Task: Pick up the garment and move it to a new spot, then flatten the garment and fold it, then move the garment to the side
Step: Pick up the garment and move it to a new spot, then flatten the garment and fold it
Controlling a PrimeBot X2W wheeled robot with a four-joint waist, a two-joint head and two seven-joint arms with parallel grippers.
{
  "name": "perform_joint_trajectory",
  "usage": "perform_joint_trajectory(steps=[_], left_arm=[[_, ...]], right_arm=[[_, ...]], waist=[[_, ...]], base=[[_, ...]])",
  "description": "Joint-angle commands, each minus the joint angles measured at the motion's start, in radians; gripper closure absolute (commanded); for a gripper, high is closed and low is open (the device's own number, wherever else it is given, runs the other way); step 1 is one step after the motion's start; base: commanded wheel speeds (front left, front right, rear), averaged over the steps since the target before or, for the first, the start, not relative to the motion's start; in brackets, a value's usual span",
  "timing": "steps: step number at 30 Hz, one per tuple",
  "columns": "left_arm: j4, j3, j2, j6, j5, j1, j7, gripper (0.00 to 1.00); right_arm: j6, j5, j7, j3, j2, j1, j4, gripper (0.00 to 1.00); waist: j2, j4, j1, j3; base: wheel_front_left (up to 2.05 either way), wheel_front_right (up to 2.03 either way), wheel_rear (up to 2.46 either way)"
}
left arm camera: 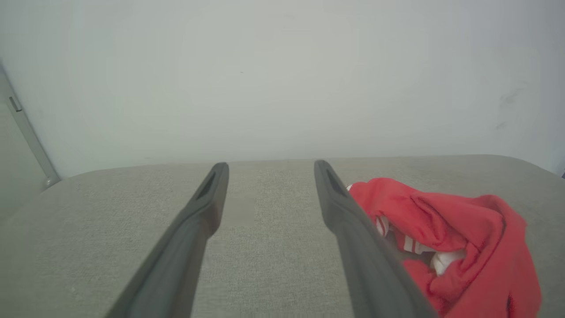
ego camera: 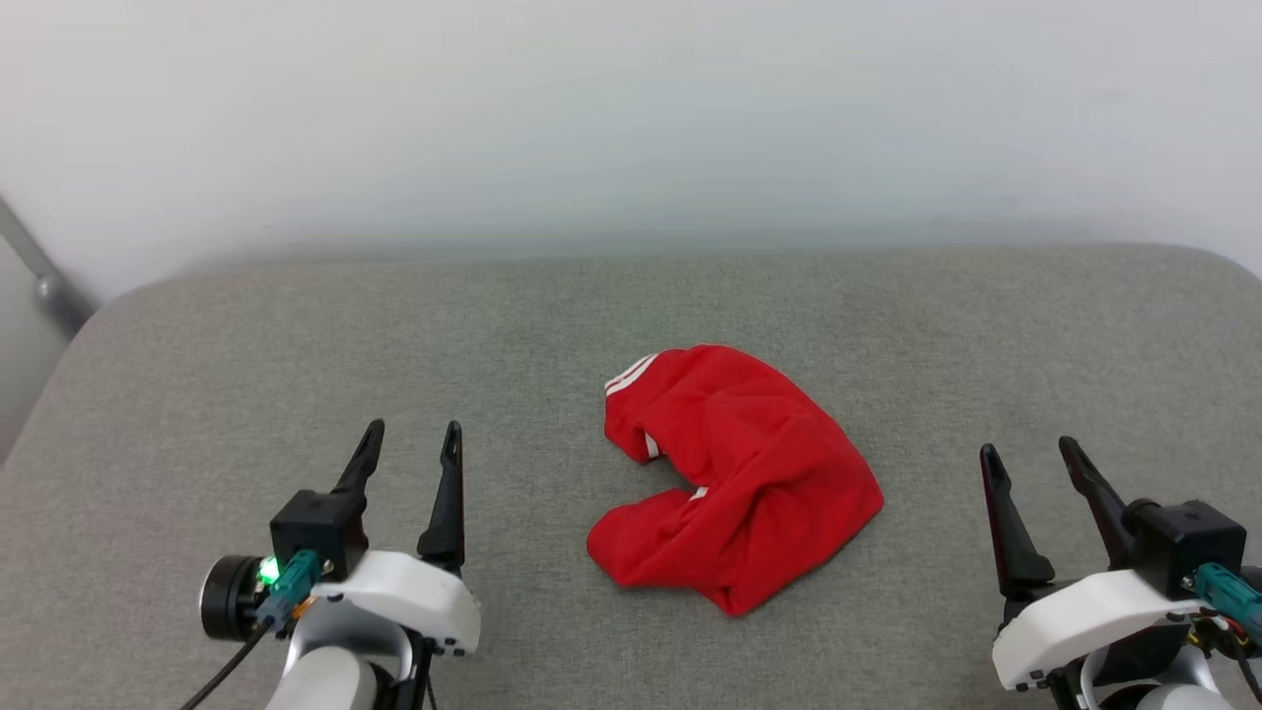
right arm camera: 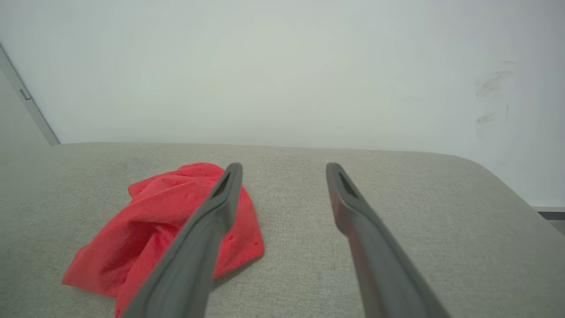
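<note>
The garment [ego camera: 739, 473] lies crumpled in a red heap near the middle of the grey cushioned surface [ego camera: 631, 306], with bits of white striped trim showing at its far-left edge. My left gripper [ego camera: 412, 439] hovers open at the lower left, well clear of the cloth. My right gripper [ego camera: 1030, 456] stands open at the lower right, also apart from it. In the left wrist view the garment [left arm camera: 454, 238] bunches to the right of the open left gripper [left arm camera: 270, 167]. In the right wrist view the garment [right arm camera: 145, 229] lies to the left of the open right gripper [right arm camera: 284, 167].
A pale wall [ego camera: 631, 118] rises behind the grey surface. A grey metal bar [ego camera: 39, 271] slants at the far left. The surface's rounded corners curve away at both far sides.
</note>
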Motion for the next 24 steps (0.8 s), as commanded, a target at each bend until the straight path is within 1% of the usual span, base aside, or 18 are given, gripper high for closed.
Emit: perform_joint_trajectory(steps=[1,5,10,17,21,24], left_arm=[[-0.011,-0.002,0.003,0.006,0.001,0.016,-0.001,0.00],[-0.032,-0.012,0.001,0.007,0.002,0.034,0.007,0.00],[-0.047,-0.019,-0.004,0.021,0.000,0.037,0.015,0.00],[-0.057,-0.024,0.001,0.026,0.001,0.037,0.015,0.00],[-0.071,-0.027,0.000,0.032,0.002,0.033,0.012,0.00],[-0.084,-0.027,0.001,0.032,0.001,0.023,0.009,0.00]], right_arm=[[0.000,0.004,0.003,0.002,0.000,0.015,-0.005,0.00],[0.000,0.004,0.009,0.003,0.000,0.021,-0.011,0.00],[0.000,0.009,0.015,0.010,0.000,0.028,-0.023,0.00],[0.000,0.013,0.026,0.009,0.000,0.027,-0.017,0.00],[0.000,0.031,0.047,-0.037,0.000,0.011,0.017,0.00],[0.000,0.055,0.075,-0.085,0.000,-0.028,0.073,0.00]], waist=[[-0.0001,0.004,0.0001,-0.005],[-0.0001,0.007,0.0001,-0.010],[-0.0001,0.003,0.0001,-0.013],[-0.0001,-0.003,0.0001,-0.009],[-0.0001,-0.001,0.0001,0.000],[-0.0001,0.010,0.0001,0.015]], base=[[0.00,0.00,0.00],[0.00,0.00,0.00],[0.00,0.00,0.00],[0.00,0.00,0.00],[0.00,0.00,0.00],[0.00,0.00,0.00]])
